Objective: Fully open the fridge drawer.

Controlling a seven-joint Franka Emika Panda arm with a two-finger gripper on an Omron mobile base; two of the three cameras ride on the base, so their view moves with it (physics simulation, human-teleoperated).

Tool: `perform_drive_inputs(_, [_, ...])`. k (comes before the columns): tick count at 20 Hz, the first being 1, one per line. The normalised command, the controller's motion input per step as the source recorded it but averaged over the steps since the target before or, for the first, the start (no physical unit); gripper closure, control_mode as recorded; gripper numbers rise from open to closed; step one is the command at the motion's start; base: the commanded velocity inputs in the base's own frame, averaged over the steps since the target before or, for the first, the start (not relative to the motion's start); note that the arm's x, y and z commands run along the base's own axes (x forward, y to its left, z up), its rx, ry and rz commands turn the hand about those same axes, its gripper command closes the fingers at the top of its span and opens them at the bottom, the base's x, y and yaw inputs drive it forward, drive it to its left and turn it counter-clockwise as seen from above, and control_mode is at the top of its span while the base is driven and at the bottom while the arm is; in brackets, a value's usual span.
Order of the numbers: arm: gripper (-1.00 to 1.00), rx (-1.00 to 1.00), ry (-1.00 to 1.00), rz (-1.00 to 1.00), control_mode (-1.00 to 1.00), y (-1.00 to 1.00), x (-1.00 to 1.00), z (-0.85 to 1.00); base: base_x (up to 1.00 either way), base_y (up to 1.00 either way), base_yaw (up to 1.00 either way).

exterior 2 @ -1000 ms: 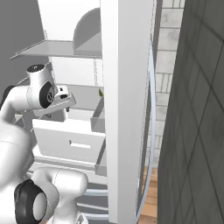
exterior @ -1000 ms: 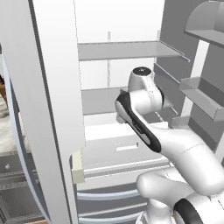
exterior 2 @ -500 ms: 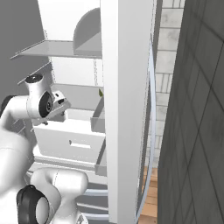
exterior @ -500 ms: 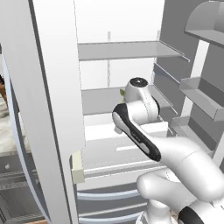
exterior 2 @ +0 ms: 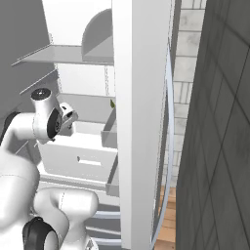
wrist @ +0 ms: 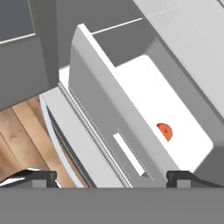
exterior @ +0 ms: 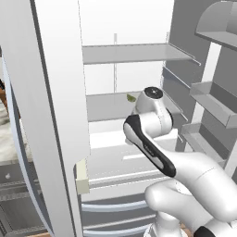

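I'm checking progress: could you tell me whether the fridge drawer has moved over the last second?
No: the fridge drawer sits unchanged against the door post.

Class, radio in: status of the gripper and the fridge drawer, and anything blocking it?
Gripper open, above the fridge drawer, not touching. Drawer pulled out, orange item inside. Nothing blocking the slot handle.

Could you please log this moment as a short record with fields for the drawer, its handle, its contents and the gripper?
drawer: fridge drawer, white bin pulled partly out of the fridge, top open to the hand view
handle: narrow slot handle at the centre of the front panel, nothing in it
contents: one small orange item on the drawer floor near the front panel
gripper: gripper open, above the front panel, fingertips apart on either side of the handle and touching nothing
below drawer: curved lower drawer fronts
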Motion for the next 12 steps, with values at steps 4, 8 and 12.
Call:
perform_drive_inputs(4, [-1.0, 0.0, 0.0, 0.02, -1.0, -0.03, 0.0, -0.01, 0.0, 0.0, 0.0])
perform_drive_inputs(8, [-1.0, 0.0, 0.0, 0.04, -1.0, -0.19, 0.04, -0.25, 0.0, 0.0, 0.0])
perform_drive_inputs(12, [-1.0, 0.02, 0.0, 0.03, -1.0, -0.35, 0.35, -0.15, 0.0, 0.0, 0.0])
